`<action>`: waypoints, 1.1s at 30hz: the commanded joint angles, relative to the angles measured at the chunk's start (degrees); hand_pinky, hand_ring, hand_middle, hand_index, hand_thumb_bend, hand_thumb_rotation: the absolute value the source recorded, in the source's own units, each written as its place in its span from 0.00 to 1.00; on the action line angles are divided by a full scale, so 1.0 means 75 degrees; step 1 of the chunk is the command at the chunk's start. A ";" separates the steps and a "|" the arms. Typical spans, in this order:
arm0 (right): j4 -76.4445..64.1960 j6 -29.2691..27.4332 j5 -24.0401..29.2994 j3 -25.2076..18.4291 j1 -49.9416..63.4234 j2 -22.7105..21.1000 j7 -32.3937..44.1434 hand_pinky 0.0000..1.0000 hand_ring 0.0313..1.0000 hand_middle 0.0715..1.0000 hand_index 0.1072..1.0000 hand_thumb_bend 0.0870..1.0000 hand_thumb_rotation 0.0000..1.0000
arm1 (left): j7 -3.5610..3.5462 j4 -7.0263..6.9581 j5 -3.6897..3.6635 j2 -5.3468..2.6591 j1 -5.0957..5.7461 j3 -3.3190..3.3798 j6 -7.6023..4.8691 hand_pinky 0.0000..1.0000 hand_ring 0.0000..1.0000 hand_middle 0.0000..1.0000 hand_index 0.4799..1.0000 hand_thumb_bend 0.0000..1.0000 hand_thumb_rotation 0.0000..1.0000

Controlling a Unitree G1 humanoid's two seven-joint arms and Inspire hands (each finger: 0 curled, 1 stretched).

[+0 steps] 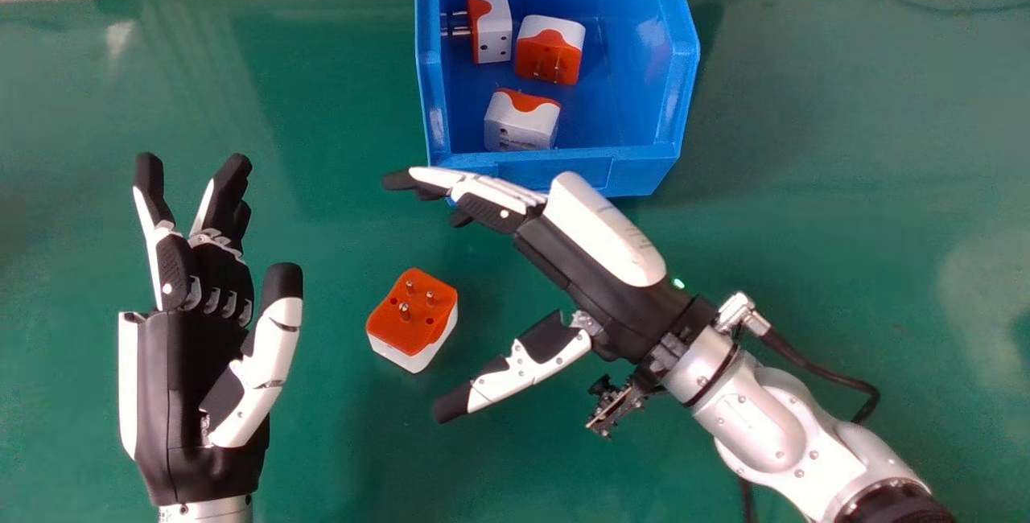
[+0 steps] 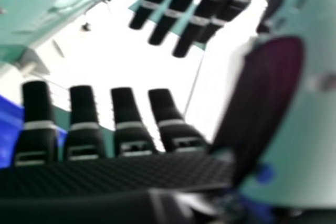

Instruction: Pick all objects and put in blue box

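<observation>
Blue box [image 1: 636, 169] cut off at head view's top edge.

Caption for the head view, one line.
Right hand open beside the last loose plug adapter; three more lie in the blue box.

The box [image 1: 636, 173] stands at the table's [image 1: 805, 105] far side. In it, a first plug [image 1: 492, 28] is by the left wall, a second plug [image 1: 550, 48] just right of that, and a third plug [image 1: 521, 121] nearer, by the front wall. A fourth plug [image 1: 412, 318] lies on the table before the box, between the left hand [image 1: 193, 362] and right hand [image 1: 579, 273]. The right hand view seems to put the box beyond the fingers.
</observation>
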 commanded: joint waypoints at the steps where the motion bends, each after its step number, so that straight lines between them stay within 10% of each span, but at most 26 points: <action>1: 0.0205 -0.0100 0.0112 0.0027 -0.0288 0.0097 -0.0062 0.70 0.81 0.85 0.83 1.00 0.36 | -0.0017 -0.0088 0.0006 0.0005 0.0002 -0.0014 -0.0081 1.00 0.97 0.92 0.81 0.33 0.26; 6: 0.0723 -0.0199 0.0080 0.0088 -0.0476 0.0240 -0.0140 0.70 0.80 0.83 0.82 1.00 0.35 | 0.0020 -0.0112 0.0063 -0.0004 0.0011 0.0000 -0.0112 1.00 0.97 0.92 0.81 0.33 0.27; 9: 0.0985 -0.0110 0.0036 0.0138 -0.0554 0.0311 -0.0177 0.70 0.79 0.83 0.82 1.00 0.35 | 0.0379 0.1273 0.0372 0.0274 -0.1413 0.0225 0.0221 1.00 0.97 0.92 0.81 0.33 0.28; 11: 0.1107 -0.0057 -0.0002 0.0177 -0.0596 0.0345 -0.0214 0.70 0.79 0.82 0.82 1.00 0.35 | 0.0403 0.1622 0.0424 0.0317 -0.1671 0.0297 0.0166 1.00 0.97 0.93 0.82 0.33 0.32; 21: 0.1710 0.0403 -0.0482 0.0571 -0.0969 0.0487 -0.0657 0.69 0.78 0.81 0.82 1.00 0.32 | 0.0334 0.1943 0.0499 0.0238 -0.1858 0.0400 -0.0125 1.00 0.98 0.92 0.85 0.34 0.51; 33: 0.2162 0.0500 -0.0579 0.0804 -0.1171 0.0566 -0.0824 0.69 0.77 0.80 0.81 1.00 0.33 | 0.0019 0.1954 0.0281 0.0192 -0.1881 0.0465 -0.0108 1.00 0.98 0.89 0.82 0.34 0.50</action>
